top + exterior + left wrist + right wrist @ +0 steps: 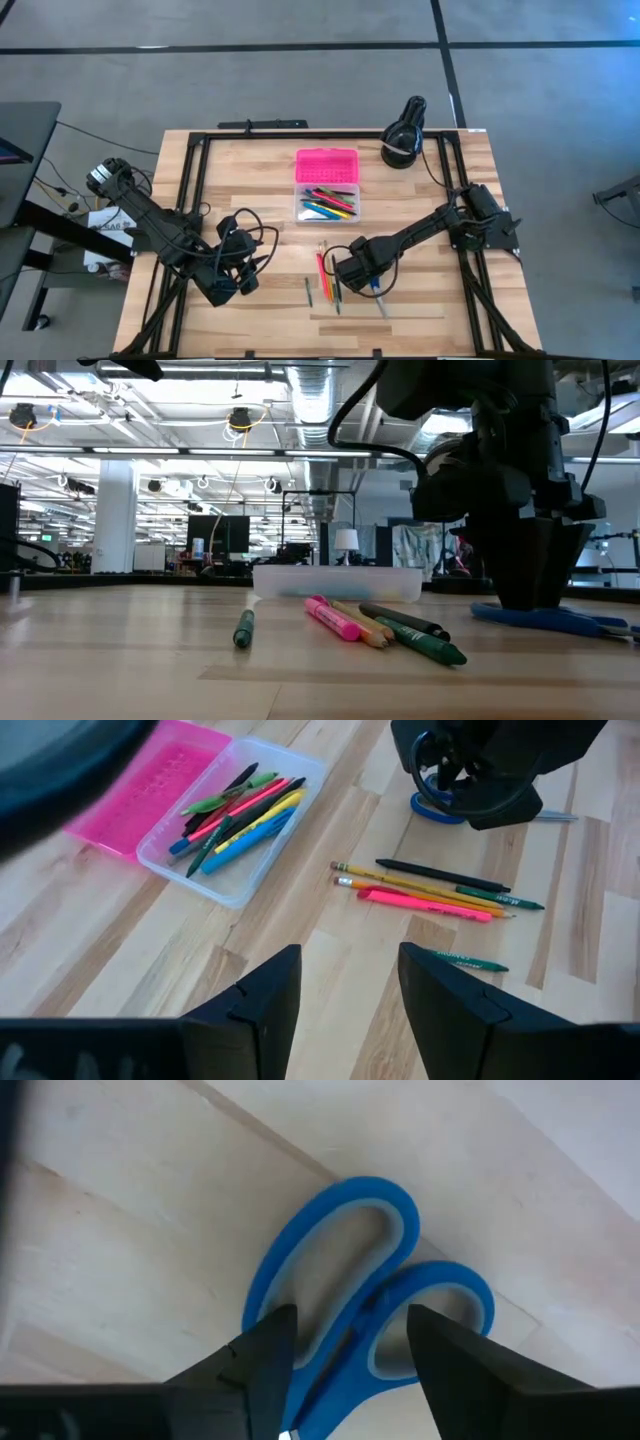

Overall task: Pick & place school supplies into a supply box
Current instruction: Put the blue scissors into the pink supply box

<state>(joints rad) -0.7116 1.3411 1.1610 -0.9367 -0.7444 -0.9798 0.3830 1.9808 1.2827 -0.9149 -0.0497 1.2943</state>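
- I've got the R gripper (pixel 343 1352) down low over the blue-handled scissors (pixel 350 1310), which lie flat on the table (pixel 250 180) toward its front, right of centre. Fingers spread, straddling the handle loops; can't tell if they touch.
- Low view: the scissors' blue handles (pixel 540 619) poke out along the wood under the R arm.
- L gripper (pixel 350 990) waits over the front-left of the table, fingers apart, nothing btwn them.
- Supply box (pixel 327 203) sits at table centre toward the back, pink lid (pixel 326 165) flipped open behind the clear base. Inside I see a bunch of pens & markers (pixel 235 810): blue, green, yellow, pink, black.
- Loose group (pixel 430 890) just left of the scissors: pink marker, yellow pencil, black pen, green pen, lying side by side.
- 1 green pen (pixel 308 290) apart to their left.
- Black round device (pixel 403 135) at the back-right corner.
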